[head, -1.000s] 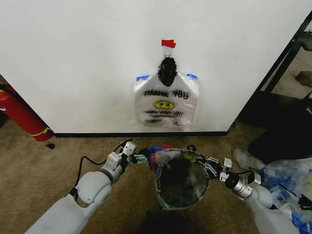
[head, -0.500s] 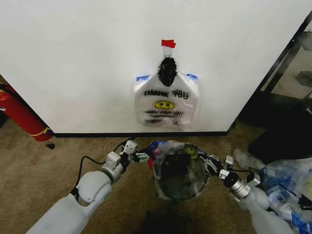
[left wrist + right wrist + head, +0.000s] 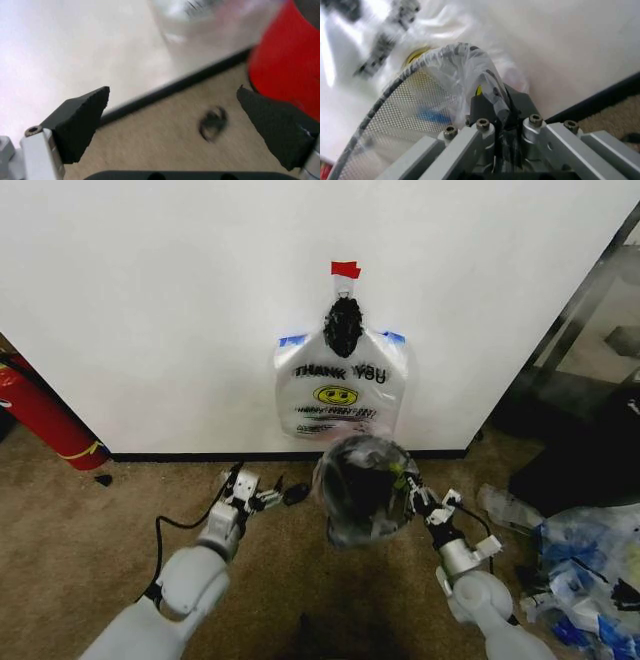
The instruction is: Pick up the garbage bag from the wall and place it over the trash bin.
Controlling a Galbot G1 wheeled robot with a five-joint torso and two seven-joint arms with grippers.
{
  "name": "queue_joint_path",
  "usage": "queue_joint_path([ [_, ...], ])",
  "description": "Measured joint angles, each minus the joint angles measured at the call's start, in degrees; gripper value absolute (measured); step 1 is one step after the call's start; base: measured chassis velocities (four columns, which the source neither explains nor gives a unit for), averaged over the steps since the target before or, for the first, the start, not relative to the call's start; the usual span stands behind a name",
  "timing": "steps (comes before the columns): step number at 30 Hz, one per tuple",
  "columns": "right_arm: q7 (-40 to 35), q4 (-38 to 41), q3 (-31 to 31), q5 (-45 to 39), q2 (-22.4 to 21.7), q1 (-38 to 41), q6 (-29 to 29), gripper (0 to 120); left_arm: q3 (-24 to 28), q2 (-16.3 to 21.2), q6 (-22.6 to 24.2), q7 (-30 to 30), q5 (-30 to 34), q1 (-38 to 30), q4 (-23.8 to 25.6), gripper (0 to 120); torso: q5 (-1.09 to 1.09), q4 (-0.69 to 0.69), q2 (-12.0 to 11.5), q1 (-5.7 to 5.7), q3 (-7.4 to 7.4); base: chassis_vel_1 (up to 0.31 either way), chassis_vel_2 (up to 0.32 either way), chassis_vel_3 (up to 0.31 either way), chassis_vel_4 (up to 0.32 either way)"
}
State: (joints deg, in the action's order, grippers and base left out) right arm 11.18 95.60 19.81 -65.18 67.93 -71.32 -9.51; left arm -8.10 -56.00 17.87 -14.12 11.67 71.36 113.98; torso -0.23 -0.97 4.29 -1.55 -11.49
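Right gripper (image 3: 416, 496) jaws clamp garbage bag (image 3: 358, 480) against trash bin (image 3: 365, 515) rim, pinning it; left gripper (image 3: 268, 495) jaws wide, empty.

Open carpet (image 3: 120, 510) lies ahead of the left gripper (image 3: 262, 498), whose fingers (image 3: 80, 120) are spread with nothing between them. The wall (image 3: 150, 300) closes off the front. The printed bag (image 3: 340, 395) hangs on it just behind the bin (image 3: 365, 490), which the right gripper (image 3: 422, 498) holds by the rim. An extinguisher (image 3: 40, 415) blocks the far left; a bag heap (image 3: 585, 570) blocks the right.
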Motion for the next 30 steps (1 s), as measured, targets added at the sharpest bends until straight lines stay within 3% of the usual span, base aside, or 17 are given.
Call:
queue_joint_path([
  [3,-3.03,1.7,0.23,-2.72,0.28,0.14,0.88,1,0.18,-0.03,2.35,2.22,9.68,2.29,4.34,100,0.01,-0.01,0.0,0.0,0.0,0.0,0.0,0.0,0.0],
  [10,-6.48,4.36,0.55,-5.06,1.05,-0.59,1.3,1,1.15,-3.71,5.72,3.62,22.23,2.18,8.2,100,0.01,-0.03,0.0,0.0,0.01,0.0,0.0,0.0,0.0],
  [19,-9.07,6.35,0.46,-5.3,1.57,-1.21,1.67,1,2.65,-7.57,6.09,3.89,22.04,0.51,5.02,100,0.01,-0.02,0.0,0.0,0.01,0.0,0.0,0.0,0.0],
  [23,-10.12,7.27,0.21,-5.3,1.41,-1.8,2.15,1,3.05,-8.13,3.36,5.04,16.46,-0.95,0.59,100,0.01,-0.02,0.0,0.0,0.0,0.0,0.0,0.0,0.0],
  [30,-13.09,10.16,-0.08,-5.48,1.16,-3.11,3.32,1,2.97,-8.43,1.36,5.57,14.01,-3.05,-4.65,100,0.01,-0.02,0.0,0.0,0.0,0.0,0.0,0.0,0.0],
])
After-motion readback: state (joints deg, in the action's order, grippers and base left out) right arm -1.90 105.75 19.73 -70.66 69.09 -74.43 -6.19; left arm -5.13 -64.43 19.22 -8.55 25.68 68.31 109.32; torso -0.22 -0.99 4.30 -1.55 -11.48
